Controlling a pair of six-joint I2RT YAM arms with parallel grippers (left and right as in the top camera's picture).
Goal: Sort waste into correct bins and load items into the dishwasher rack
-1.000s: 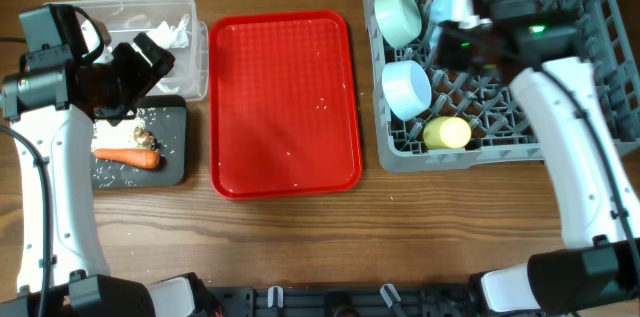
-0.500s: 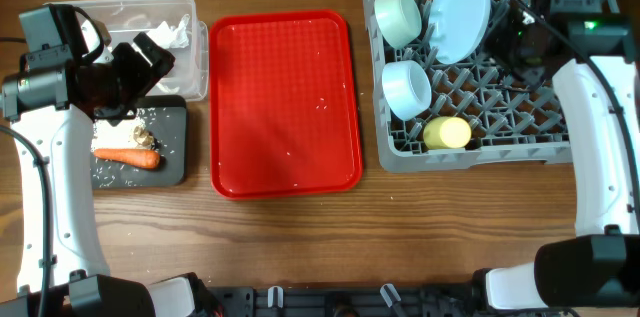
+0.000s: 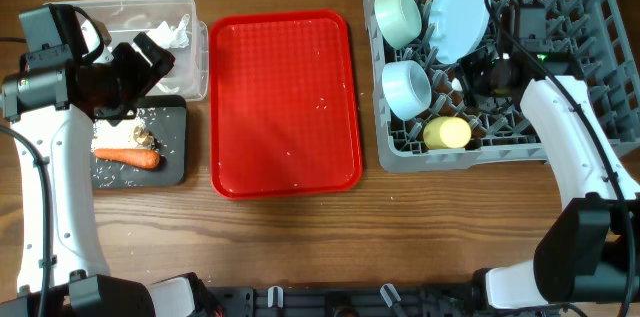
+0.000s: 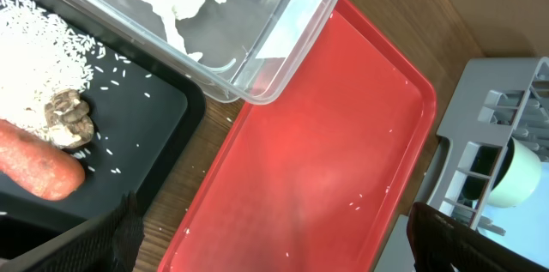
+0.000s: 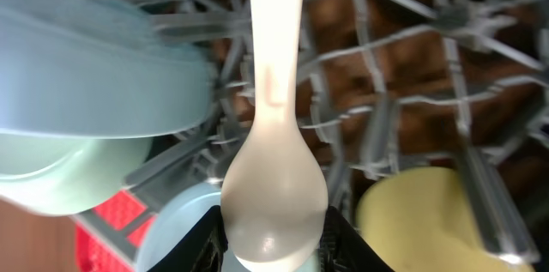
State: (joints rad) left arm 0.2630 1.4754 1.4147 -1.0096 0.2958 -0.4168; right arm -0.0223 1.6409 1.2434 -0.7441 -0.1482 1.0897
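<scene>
The right gripper point(image 5: 273, 242) pinched the rounded bowl end of one smooth white plastic spoon point(image 5: 274, 92), its jaws closed on either side. The flat handle ran up the frame over the grey grid of the dishwasher rack point(image 3: 570, 17). That rack, a square crate of thin upright pegs, filled the upper right of the overhead view. It held four pieces: one round pale blue plate point(image 3: 462, 12) standing on edge, one pale green bowl point(image 3: 398, 17) left of it, one light blue bowl point(image 3: 407, 87) below that, and one small yellow cup point(image 3: 447, 134) on its side near the lower edge.

The flat red serving tray point(image 3: 285, 107), finely textured, lay in the centre with a few stray grains on it.

At upper left the left gripper point(image 4: 274, 220) hung with jaws spread wide, holding nothing. There were two bins below it. The clear plastic tub point(image 3: 130, 9) held a crumpled white tissue point(image 3: 170, 33). The black tray point(image 3: 172, 162) carried a heap of loose white rice grains point(image 4: 43, 49), one lumpy brown food scrap point(image 4: 69, 117) and one orange carrot point(image 4: 34, 165).
</scene>
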